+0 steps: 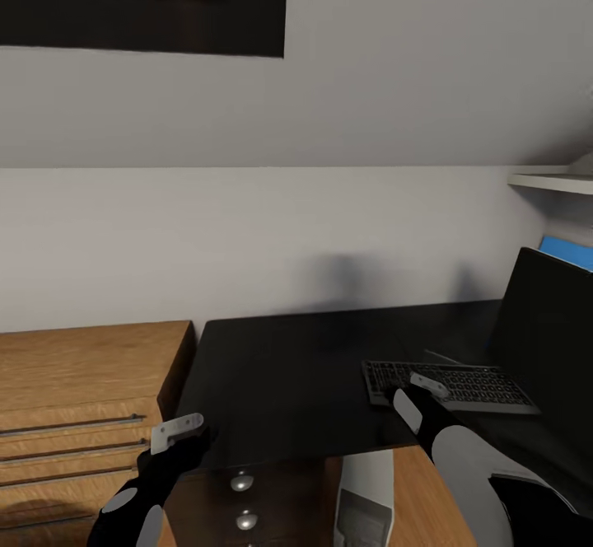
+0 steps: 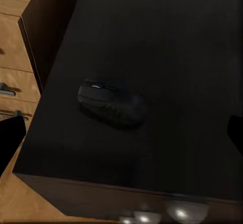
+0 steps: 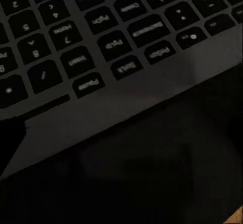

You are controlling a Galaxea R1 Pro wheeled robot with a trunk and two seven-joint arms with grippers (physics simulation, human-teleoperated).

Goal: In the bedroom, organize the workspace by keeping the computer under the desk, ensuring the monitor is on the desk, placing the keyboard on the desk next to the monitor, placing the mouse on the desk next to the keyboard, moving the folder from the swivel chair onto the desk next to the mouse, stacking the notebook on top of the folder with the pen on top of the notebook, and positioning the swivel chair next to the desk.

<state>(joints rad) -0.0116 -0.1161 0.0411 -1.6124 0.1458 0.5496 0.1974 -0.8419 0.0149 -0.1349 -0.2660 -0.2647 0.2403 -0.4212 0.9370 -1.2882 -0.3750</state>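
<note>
My right gripper (image 1: 416,389) sits at keyboard (image 1: 453,385) near edge, can't tell if open. Keyboard on desk (image 1: 288,382) by monitor (image 1: 548,349). Left gripper (image 2: 121,133) looks open above mouse (image 2: 112,104), nothing held. Should drop straight, centre on mouse, close gently.

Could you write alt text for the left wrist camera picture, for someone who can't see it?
A small black mouse sits alone on the black top of a desk, near its front edge. A light wooden drawer unit stands beside the desk.
</note>
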